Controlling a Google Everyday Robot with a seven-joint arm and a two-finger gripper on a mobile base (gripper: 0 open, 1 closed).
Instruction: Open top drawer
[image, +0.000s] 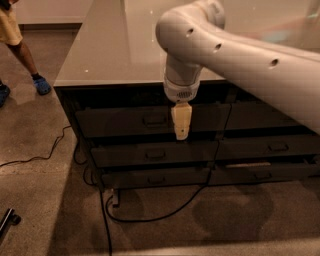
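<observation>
My cream two-fingered claw (181, 132) hung pointing down, just before the wide dark grey-brown top drawer (117, 121), small metal bar handle (155, 120) near at my 9 o'clock, claw's opening I could not tell.

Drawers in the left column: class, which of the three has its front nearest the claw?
The top drawer, the tallest front just under the countertop; the claw hangs before it, beside its handle.
</observation>
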